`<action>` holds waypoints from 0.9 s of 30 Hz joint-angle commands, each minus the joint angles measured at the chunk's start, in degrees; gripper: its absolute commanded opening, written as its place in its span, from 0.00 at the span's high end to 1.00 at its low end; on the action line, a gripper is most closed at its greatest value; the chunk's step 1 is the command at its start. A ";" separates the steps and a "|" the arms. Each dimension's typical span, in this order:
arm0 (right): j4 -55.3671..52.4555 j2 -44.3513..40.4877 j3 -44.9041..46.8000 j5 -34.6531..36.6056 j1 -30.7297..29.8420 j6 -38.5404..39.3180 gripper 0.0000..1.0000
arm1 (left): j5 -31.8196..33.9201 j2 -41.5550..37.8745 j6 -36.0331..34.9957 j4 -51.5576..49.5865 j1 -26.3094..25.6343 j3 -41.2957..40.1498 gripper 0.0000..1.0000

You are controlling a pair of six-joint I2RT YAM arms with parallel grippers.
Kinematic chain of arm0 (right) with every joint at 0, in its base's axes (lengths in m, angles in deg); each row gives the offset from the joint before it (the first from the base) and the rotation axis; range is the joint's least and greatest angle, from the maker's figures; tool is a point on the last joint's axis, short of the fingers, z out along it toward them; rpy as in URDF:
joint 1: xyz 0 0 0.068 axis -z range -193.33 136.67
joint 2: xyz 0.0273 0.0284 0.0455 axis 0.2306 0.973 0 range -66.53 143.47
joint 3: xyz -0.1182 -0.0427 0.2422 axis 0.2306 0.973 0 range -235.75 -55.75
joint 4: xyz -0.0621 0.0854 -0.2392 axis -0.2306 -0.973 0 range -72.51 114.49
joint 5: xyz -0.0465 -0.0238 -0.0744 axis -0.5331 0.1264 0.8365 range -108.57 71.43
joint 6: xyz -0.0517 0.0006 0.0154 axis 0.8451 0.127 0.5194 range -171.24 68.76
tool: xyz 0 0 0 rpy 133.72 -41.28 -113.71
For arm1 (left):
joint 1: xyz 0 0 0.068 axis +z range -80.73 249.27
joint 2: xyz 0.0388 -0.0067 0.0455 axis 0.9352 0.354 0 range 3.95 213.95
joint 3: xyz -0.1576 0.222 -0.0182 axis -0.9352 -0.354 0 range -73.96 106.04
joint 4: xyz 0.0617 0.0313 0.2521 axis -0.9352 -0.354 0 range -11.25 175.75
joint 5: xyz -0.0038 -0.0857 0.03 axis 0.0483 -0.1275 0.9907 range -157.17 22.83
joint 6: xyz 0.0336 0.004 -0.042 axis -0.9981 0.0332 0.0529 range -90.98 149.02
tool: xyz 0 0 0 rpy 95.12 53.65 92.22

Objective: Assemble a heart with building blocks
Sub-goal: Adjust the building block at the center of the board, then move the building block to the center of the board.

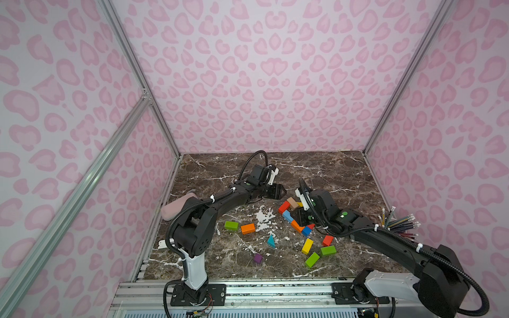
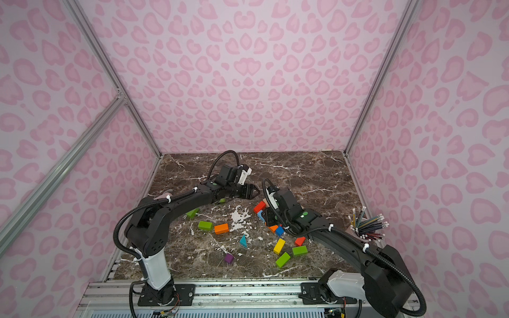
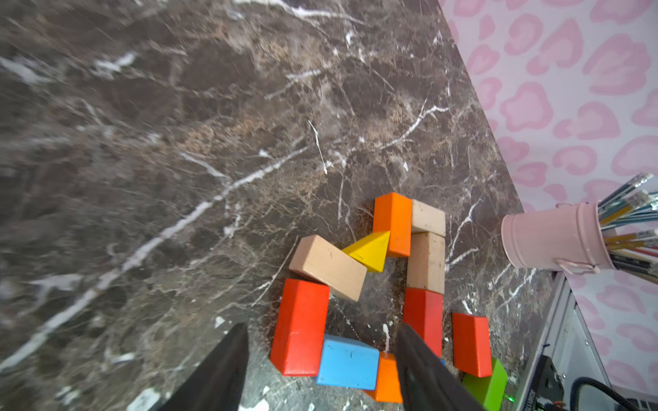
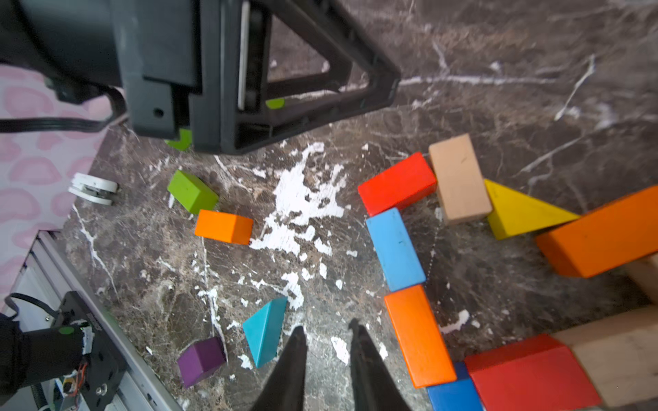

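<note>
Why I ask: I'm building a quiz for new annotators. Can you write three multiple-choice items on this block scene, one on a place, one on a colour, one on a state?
1. The purple cube lies:
A) in the pencil cup
B) loose on the table, near the teal wedge
C) stacked on a red brick

2. The wedge built into the block outline is:
A) yellow
B) purple
C) white

3. The left gripper is:
A) shut on a red brick
B) shut on a pencil
C) open

Answers:
1 B, both top views show it alone on the marble beside the teal wedge.
2 A, it is plainly yellow, touching a plain wood brick and an orange brick.
3 C, the left wrist view shows its fingers wide apart.
</note>
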 commanded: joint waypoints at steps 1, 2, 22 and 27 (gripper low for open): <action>-1.95 -2.14 -1.43 -0.33 1.13 2.10 0.73 | 4.50 -2.65 -2.32 -3.01 0.57 1.86 0.31; -2.29 -2.88 -1.48 -0.11 1.48 2.43 0.72 | 5.54 -3.61 -2.68 -3.90 0.83 1.77 0.31; 2.41 -5.50 1.63 -3.31 -0.57 5.58 0.62 | 17.24 -22.80 -6.85 -17.93 6.65 -9.73 0.28; 3.24 -3.42 1.10 -0.74 -4.68 5.74 0.60 | 16.51 -26.68 -3.67 -17.63 6.74 -15.69 0.27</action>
